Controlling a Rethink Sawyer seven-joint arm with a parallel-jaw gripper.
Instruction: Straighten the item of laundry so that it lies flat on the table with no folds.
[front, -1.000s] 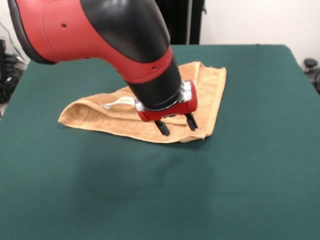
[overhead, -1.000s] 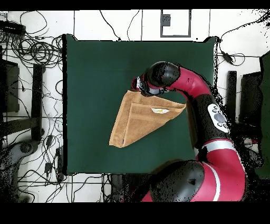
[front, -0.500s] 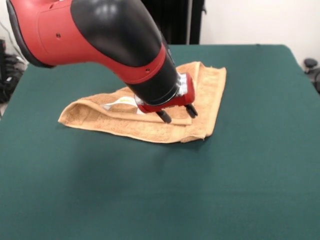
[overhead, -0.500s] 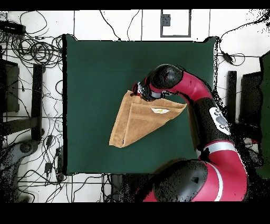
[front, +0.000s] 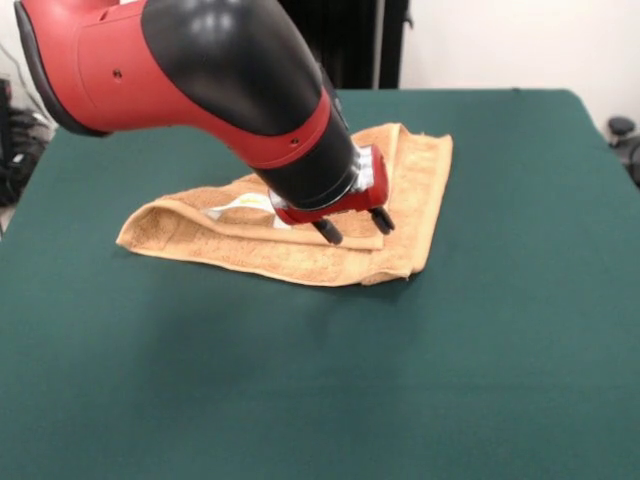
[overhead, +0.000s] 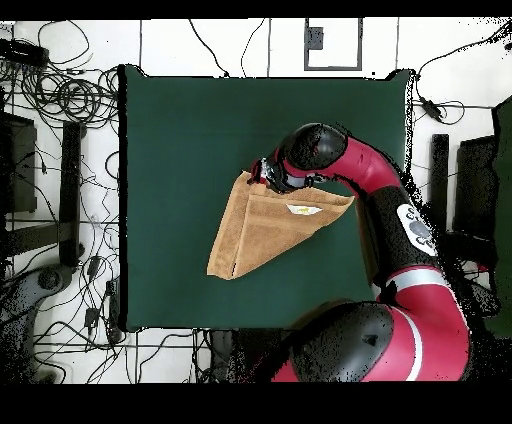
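Towel (front: 300, 245), orange-tan terry cloth, lies folded over on itself on the green bench (front: 400, 390), making a rough triangle in the overhead view (overhead: 262, 225). In the front view it sits in the far half of the bench, about midway between the left and right edges. A doubled, rounded fold forms its left end. The right part runs back toward the far edge as a flat strip with a woven band near its end. An upper layer lies across the lower one, its edge running along the middle of the cloth. A small white label (front: 240, 205) shows on the upper layer, just left of the arm's wrist; it also shows in the overhead view (overhead: 303, 210) near one long side of the triangle.

The red and black arm (front: 200, 70) comes in from the upper left of the front view and slants down over the cloth. Its tool (front: 355, 225) hangs close to the cloth's near right corner. The two short black fingers (front: 327, 232) stand apart with nothing between them, a moderate gap. Their tips are at or just above the cloth; whether they touch it cannot be told. In the overhead view the tool (overhead: 260, 172) is at the triangle's corner that points toward the bench's top edge.
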